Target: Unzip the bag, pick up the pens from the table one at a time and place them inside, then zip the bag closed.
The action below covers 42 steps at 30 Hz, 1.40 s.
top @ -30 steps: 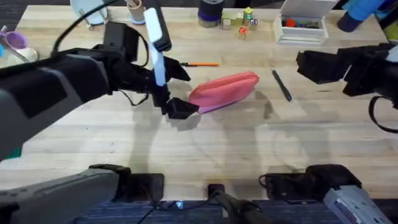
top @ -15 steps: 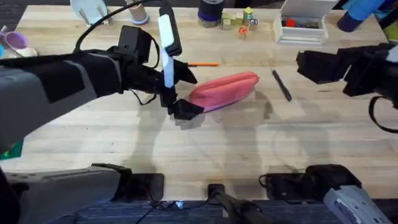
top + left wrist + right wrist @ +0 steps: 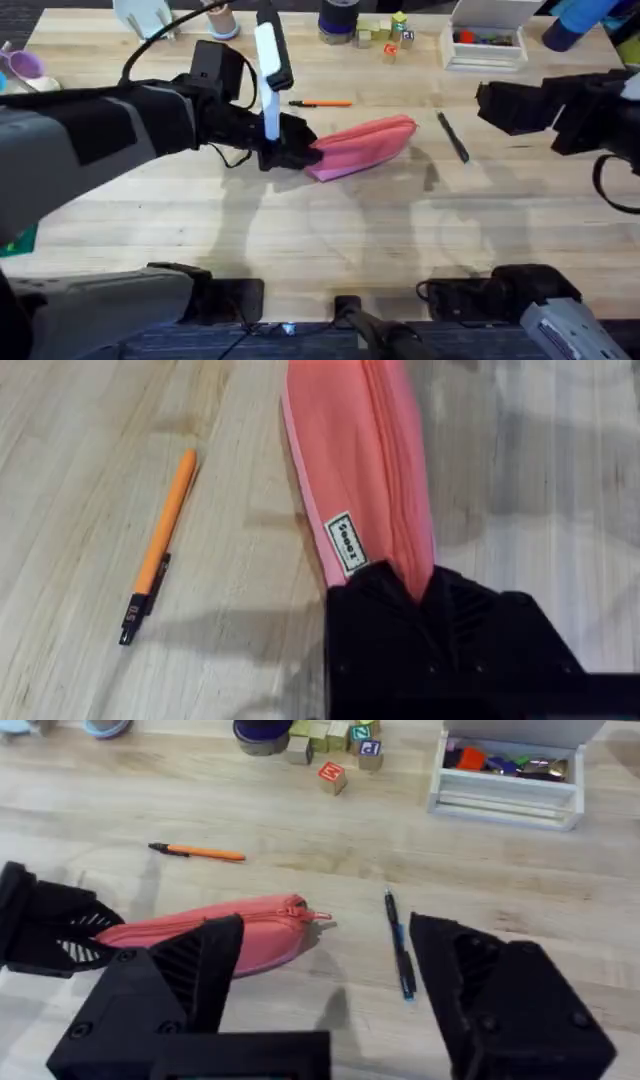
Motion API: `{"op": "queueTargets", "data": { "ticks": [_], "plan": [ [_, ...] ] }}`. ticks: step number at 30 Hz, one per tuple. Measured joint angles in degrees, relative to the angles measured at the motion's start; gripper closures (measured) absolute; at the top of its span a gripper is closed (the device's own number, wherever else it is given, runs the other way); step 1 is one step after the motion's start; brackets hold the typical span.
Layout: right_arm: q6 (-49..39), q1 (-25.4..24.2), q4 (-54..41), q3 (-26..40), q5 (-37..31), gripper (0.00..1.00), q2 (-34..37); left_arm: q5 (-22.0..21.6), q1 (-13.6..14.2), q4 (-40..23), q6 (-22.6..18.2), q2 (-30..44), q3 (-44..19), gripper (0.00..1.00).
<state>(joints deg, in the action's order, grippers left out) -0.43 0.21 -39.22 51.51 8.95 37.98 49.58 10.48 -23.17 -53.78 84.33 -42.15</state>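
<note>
My left gripper (image 3: 298, 155) has just slid in and pinched the near-left end of the pink pouch (image 3: 365, 146), which lies mid-table with its zipper shut, so I judge it braced for unzipping. The orange pen (image 3: 320, 103) lies behind it toward the far edge, the black pen (image 3: 453, 137) right of it. My right gripper (image 3: 325, 985) hovers spread near the right edge.

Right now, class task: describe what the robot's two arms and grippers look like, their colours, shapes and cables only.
Both arms are matte black with chunky, blocky links. The left arm carries a thin black cable looping above it and a white strip near its wrist. The left gripper has black fingers. The right gripper has two broad, angular black fingers with small screw heads. A black cable loops beside the right arm.
</note>
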Motion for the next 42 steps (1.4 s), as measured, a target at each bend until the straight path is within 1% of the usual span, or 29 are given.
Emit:
{"op": "queueTargets", "data": {
  "ticks": [6,9,12,14,18,25,28,31,33,36,42],
  "plan": [
    [-1.01,0.0,-0.01,0.05,3.08,0.005,0.36,-0.04,0.0,0.05,0.0,0.0,0.0,0.959],
    [-1.69,0.0,-0.37,0.57,5.12,0.006,2.21,-0.04,0.0,0.05,0.0,0.0,0.0,0.959],
    [-2.15,0.0,-2.13,2.44,6.12,0.006,5.43,-0.04,0.0,0.05,0.0,0.0,0.0,0.958],
    [-2.91,0.0,-4.31,4.67,6.5,0.006,7.97,-0.04,0.0,0.05,0.0,0.0,0.0,0.958],
    [-5.32,0.0,-11.2,11.42,7.0,0.007,14.35,-0.04,0.0,0.05,0.0,0.0,0.0,0.958],
    [-9.97,0.0,-22.59,23.45,7.91,0.006,28.22,-0.04,0.0,0.05,0.0,0.0,0.0,0.958],
    [-11.98,-0.02,-25.75,27.34,9.0,0.007,33.01,-0.04,0.0,0.05,0.0,0.0,0.0,0.958],
    [-13.24,-0.02,-25.5,29.28,9.07,0.006,36.2,-0.04,0.0,0.05,0.0,0.0,0.0,0.958],
    [-13.61,-0.02,-23.66,29.46,8.45,0.006,37.22,-0.04,0.0,0.05,0.0,0.0,0.0,0.958],
    [-14.1,-0.02,-21.61,29.46,5.49,0.006,37.99,-0.04,0.0,0.05,0.0,0.0,0.0,0.958],
    [-14.7,-0.13,-20.76,29.55,-4.78,0.006,38.05,-0.04,0.0,0.05,0.0,0.0,0.0,0.958]
  ]
}}
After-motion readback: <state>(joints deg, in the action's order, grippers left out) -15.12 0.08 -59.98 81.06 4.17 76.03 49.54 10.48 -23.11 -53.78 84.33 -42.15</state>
